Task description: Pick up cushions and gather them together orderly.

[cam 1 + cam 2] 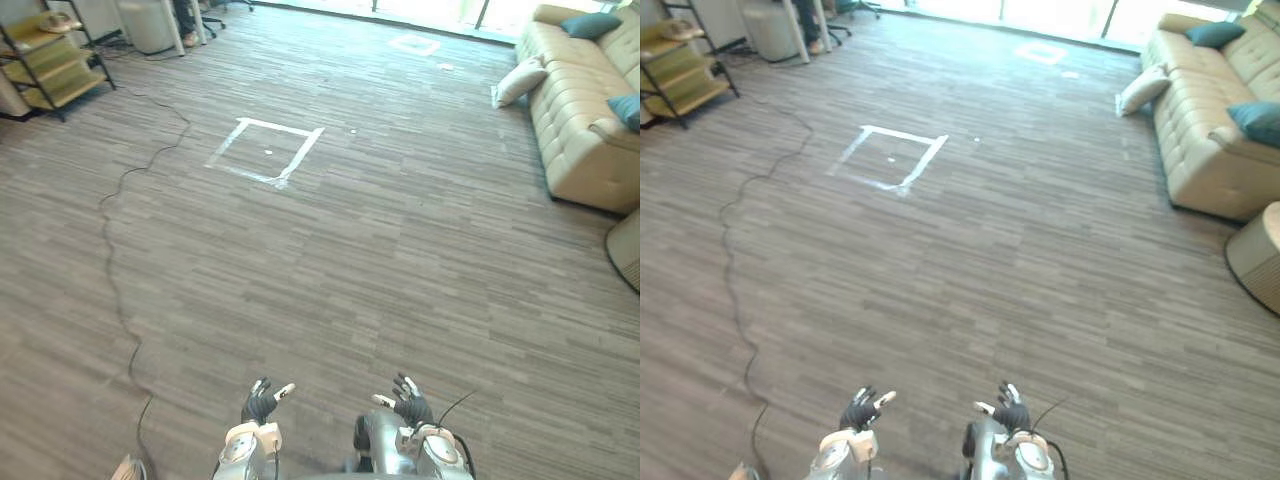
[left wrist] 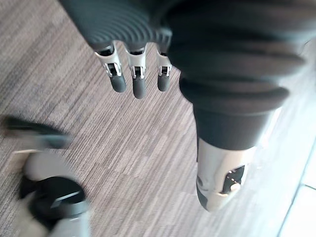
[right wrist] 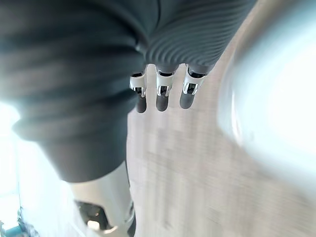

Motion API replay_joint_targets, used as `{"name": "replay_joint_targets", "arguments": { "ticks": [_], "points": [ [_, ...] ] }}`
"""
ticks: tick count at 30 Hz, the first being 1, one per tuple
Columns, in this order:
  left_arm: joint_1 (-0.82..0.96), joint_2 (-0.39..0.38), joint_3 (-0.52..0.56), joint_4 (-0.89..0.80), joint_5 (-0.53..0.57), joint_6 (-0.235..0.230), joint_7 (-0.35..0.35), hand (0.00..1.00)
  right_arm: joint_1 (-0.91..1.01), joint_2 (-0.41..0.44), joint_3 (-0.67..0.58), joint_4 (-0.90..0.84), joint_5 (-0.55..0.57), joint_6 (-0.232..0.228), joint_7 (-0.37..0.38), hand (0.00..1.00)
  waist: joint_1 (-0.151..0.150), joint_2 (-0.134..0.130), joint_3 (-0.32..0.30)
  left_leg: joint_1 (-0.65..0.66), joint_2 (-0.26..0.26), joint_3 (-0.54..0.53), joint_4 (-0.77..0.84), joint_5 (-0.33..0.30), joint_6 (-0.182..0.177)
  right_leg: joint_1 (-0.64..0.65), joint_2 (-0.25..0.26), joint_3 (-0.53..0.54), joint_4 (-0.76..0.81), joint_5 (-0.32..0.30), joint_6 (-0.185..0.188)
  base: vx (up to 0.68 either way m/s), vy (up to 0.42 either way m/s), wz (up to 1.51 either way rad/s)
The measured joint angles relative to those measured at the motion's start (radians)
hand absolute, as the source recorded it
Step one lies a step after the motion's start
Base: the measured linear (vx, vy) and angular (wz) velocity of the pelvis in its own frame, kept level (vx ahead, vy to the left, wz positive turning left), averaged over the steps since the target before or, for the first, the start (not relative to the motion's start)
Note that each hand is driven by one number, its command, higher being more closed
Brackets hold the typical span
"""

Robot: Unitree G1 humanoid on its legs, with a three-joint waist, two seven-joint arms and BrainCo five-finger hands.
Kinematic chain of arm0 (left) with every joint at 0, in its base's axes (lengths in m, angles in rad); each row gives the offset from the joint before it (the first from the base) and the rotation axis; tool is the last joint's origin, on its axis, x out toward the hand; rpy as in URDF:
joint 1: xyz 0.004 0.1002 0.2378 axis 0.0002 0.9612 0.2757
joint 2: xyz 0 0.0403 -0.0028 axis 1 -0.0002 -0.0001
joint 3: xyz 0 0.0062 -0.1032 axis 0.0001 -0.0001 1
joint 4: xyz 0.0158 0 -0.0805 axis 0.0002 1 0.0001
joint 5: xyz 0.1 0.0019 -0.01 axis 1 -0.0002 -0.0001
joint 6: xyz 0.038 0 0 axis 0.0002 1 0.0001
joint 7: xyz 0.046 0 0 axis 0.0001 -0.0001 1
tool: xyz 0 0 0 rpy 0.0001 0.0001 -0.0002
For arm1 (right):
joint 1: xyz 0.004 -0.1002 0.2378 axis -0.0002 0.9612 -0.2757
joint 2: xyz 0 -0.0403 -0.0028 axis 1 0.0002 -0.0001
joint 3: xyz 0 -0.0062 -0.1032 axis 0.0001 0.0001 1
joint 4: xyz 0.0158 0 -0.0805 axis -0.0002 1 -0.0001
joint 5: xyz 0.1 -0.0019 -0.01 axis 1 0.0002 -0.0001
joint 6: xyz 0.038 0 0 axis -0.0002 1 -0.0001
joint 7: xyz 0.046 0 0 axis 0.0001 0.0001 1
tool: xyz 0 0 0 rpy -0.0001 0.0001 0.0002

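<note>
1. Nearest, low in the head views, the left hand (image 1: 262, 403) and the right hand (image 1: 408, 403) hang side by side over bare boards, fingers loose and spread, both empty
2. The wood-look floor (image 1: 350, 260) lies wide between the hands and every cushion
3. A beige sofa (image 1: 575, 130) stands well apart, on the robot's right
4. A taped square (image 1: 265, 150) marks the floor ahead and to the left
5. A cream cushion (image 1: 520, 82) sits on the floor, leaning against the sofa's far end
6. A teal cushion (image 1: 590, 24) rests at the far end of the seat, and a second teal cushion (image 1: 626, 108) sits nearer, cut off by the view's edge
7. Likely risks: the cushions are soft, so a one-hand pinch may let one sag and slip. Those on the seat need a forward lean, which could unsettle the robot's balance. With no pile begun, scattered drops would leave the group untidy
</note>
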Motion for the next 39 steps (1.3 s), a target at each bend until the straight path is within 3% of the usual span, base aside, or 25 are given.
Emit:
{"name": "replay_joint_targets", "arguments": {
  "ticks": [2,4,5,6,7,9,12,14,16,17,19,21,22,23,24,25,28,29,32,34,35,36,37,38,39],
  "points": [
    [0.000,-0.008,0.000,0.031,0.009,0.001,0.000,0.00,-0.018,-0.007,-0.007,0.017,0.000,0.009,0.003,0.00,-0.009,0.022,-0.012,0.056,0.044,-0.040,0.005,0.004,-0.007,0.017,0.049,0.017,-0.057,0.223,-0.130,1.04,-0.201,0.17],
    [-0.015,-0.010,0.003,0.041,0.023,0.003,-0.002,0.00,-0.032,-0.014,-0.041,-0.003,-0.001,0.008,0.007,0.00,-0.004,0.072,-0.002,0.056,0.092,-0.089,0.115,0.115,-0.097,-0.007,0.042,0.000,0.173,0.077,-0.178,0.92,-0.235,0.06],
    [-0.029,-0.010,0.002,0.038,0.030,0.003,-0.004,0.00,-0.029,-0.019,-0.047,-0.015,-0.001,0.012,0.010,0.00,-0.013,0.068,0.009,0.044,0.087,-0.114,0.215,0.213,-0.065,-0.004,0.009,-0.007,0.291,0.027,-0.197,0.76,-0.267,0.20],
    [-0.017,-0.009,0.015,0.039,0.039,0.002,-0.004,0.00,-0.018,-0.026,-0.038,-0.028,-0.001,0.010,0.014,0.00,-0.015,0.086,0.009,-0.003,0.101,-0.123,0.398,0.348,-0.070,0.047,0.034,-0.015,0.288,-0.013,-0.143,0.56,-0.238,0.13],
    [0.004,-0.008,0.041,0.026,0.042,-0.001,-0.003,0.00,-0.001,-0.030,-0.018,-0.027,0.000,0.012,0.014,0.00,-0.015,0.104,-0.008,-0.121,0.169,-0.126,0.674,0.421,-0.087,0.165,0.086,-0.018,0.171,-0.099,-0.170,0.71,-0.282,-0.15],
    [0.004,-0.006,0.088,-0.006,0.053,0.002,-0.018,0.00,-0.007,-0.016,-0.011,-0.001,0.001,0.025,0.012,0.00,0.023,0.140,0.005,-0.321,0.261,-0.110,1.032,0.312,-0.079,0.321,0.170,0.022,0.086,-0.135,-0.190,0.76,-0.170,-0.54],
    [0.036,0.019,0.096,-0.084,0.055,-0.006,-0.020,0.00,-0.016,0.010,0.019,0.048,0.009,0.034,0.006,0.00,0.060,0.072,0.028,-0.558,0.206,-0.082,0.995,0.183,-0.065,0.543,0.183,0.107,-0.080,-0.163,-0.183,0.76,-0.119,-0.62],
    [0.051,0.014,0.099,-0.123,0.055,-0.014,-0.020,0.00,-0.022,0.011,0.030,0.062,0.009,0.039,0.004,0.00,0.088,0.069,0.026,-0.661,0.169,-0.029,0.748,0.129,-0.064,0.655,0.180,0.190,-0.167,-0.175,-0.157,0.66,0.005,-1.07],
    [0.060,-0.004,0.113,-0.143,0.051,-0.025,-0.020,0.00,-0.022,-0.001,0.047,0.052,0.009,0.040,-0.003,0.00,0.096,0.071,0.025,-0.720,0.116,-0.012,0.489,0.160,-0.073,0.747,0.157,0.264,-0.211,-0.206,-0.129,0.82,0.163,-1.21],
    [0.068,-0.006,0.129,-0.146,0.044,-0.029,-0.017,0.00,-0.020,-0.005,0.049,0.058,0.009,0.034,-0.006,0.00,0.100,0.078,0.009,-0.731,0.083,-0.016,0.260,0.229,-0.087,0.797,0.152,0.327,-0.241,-0.224,-0.111,0.75,0.193,-1.17],
    [0.074,-0.002,0.127,-0.136,0.036,-0.029,-0.017,0.00,-0.023,-0.001,0.054,0.085,0.009,0.034,-0.009,0.00,0.112,0.078,-0.006,-0.722,0.074,-0.029,0.222,0.377,-0.013,0.836,0.142,0.392,-0.243,-0.235,-0.091,0.71,0.277,-0.98],
    [0.069,0.034,0.139,-0.137,0.036,-0.025,-0.016,0.00,-0.012,0.030,0.053,0.091,0.007,0.035,-0.007,0.00,0.107,-0.004,-0.049,-0.696,0.035,0.031,0.267,0.336,0.054,0.791,0.060,0.429,-0.102,-0.224,-0.052,0.93,0.360,-0.72],
    [0.069,0.036,0.139,-0.137,0.035,-0.025,-0.017,0.00,-0.012,0.030,0.053,0.091,0.006,0.035,-0.007,0.00,0.109,-0.016,-0.048,-0.679,0.030,0.043,0.291,0.303,0.056,0.767,0.049,0.440,-0.021,-0.208,-0.025,0.65,0.244,-0.49],
    [0.069,0.037,0.138,-0.136,0.035,-0.026,-0.017,0.00,-0.009,0.030,0.054,0.092,0.006,0.035,-0.006,0.00,0.111,-0.025,-0.046,-0.645,0.019,0.053,0.308,0.260,0.060,0.724,0.041,0.449,0.111,-0.174,0.031,0.75,0.329,-0.33],
    [0.059,0.035,0.131,-0.122,0.035,-0.023,-0.017,0.00,0.002,0.029,0.049,0.091,0.006,0.031,-0.006,0.00,0.097,-0.032,-0.045,-0.566,-0.007,0.053,0.309,0.191,0.061,0.612,0.021,0.444,0.423,-0.085,0.191,0.72,0.310,-0.18],
    [0.048,0.032,0.119,-0.097,0.035,-0.018,-0.017,0.00,0.005,0.028,0.045,0.090,0.006,0.028,-0.004,0.00,0.093,-0.027,-0.041,-0.507,-0.021,0.050,0.298,0.159,0.059,0.553,0.008,0.418,0.560,-0.086,0.198,0.83,0.327,-0.12],
    [0.040,-0.011,0.069,-0.074,0.035,-0.009,-0.001,0.00,0.047,0.019,0.057,0.022,-0.001,0.021,0.005,0.00,0.085,0.030,-0.031,-0.295,-0.024,0.054,0.199,0.070,0.057,0.346,-0.040,0.236,0.713,-0.166,0.071,0.63,0.179,-0.15],
    [0.041,-0.009,0.048,-0.068,0.034,-0.005,0.000,0.00,0.049,0.018,0.063,0.010,-0.001,0.018,0.007,0.00,0.077,0.035,-0.035,-0.255,-0.023,0.052,0.173,0.052,0.055,0.283,-0.042,0.196,0.691,-0.183,0.062,0.54,0.107,0.07],
    [0.041,-0.008,0.036,-0.036,0.034,-0.001,0.000,0.00,0.034,0.017,0.043,0.007,0.000,0.002,0.011,0.00,0.048,0.030,-0.033,-0.108,-0.006,0.029,0.079,0.032,0.037,0.134,-0.005,0.100,0.387,-0.186,0.028,0.62,0.033,0.30],
    [0.039,-0.001,0.015,-0.010,0.035,-0.001,0.000,0.00,0.021,0.008,0.023,0.012,0.000,-0.003,0.012,0.00,0.026,0.029,-0.035,-0.034,0.006,-0.003,0.016,0.032,0.036,0.095,0.038,0.090,0.041,-0.054,0.011,0.91,-0.108,0.71],
    [0.042,-0.006,0.017,-0.002,0.035,-0.001,0.000,0.00,0.021,-0.007,0.022,0.015,0.000,-0.002,0.012,0.00,0.022,0.039,-0.041,0.023,0.031,-0.045,0.011,0.022,-0.006,0.106,0.083,0.117,-0.054,0.179,-0.094,1.13,-0.177,0.51],
    [0.038,-0.005,0.023,0.009,0.036,-0.001,-0.001,0.00,0.001,-0.013,0.020,0.017,0.000,0.007,0.011,0.00,0.037,0.076,-0.050,0.040,0.078,-0.061,0.032,0.044,-0.052,0.104,0.100,0.100,0.022,0.141,-0.126,1.13,-0.204,0.38],
    [0.024,-0.010,0.041,0.012,0.036,0.000,0.003,0.00,0.000,-0.010,0.006,0.013,0.001,0.010,0.012,0.00,0.037,0.079,-0.043,0.034,0.082,-0.086,0.086,0.103,-0.094,0.101,0.081,0.090,0.104,0.074,-0.124,0.79,-0.167,0.17],
    [0.005,-0.012,0.042,0.007,0.038,-0.001,0.000,0.00,0.001,-0.022,0.002,0.006,0.001,0.010,0.013,0.00,0.022,0.064,-0.023,0.022,0.065,-0.111,0.178,0.186,-0.060,0.090,0.045,0.059,0.238,0.022,-0.159,0.82,-0.291,0.24],
    [0.011,-0.011,0.061,0.011,0.040,0.000,0.000,0.00,0.004,-0.017,0.014,-0.012,0.001,0.007,0.017,0.00,0.021,0.079,-0.029,-0.033,0.076,-0.123,0.365,0.263,-0.067,0.126,0.072,0.058,0.200,-0.016,-0.100,0.59,-0.305,0.13]
  ]
}}
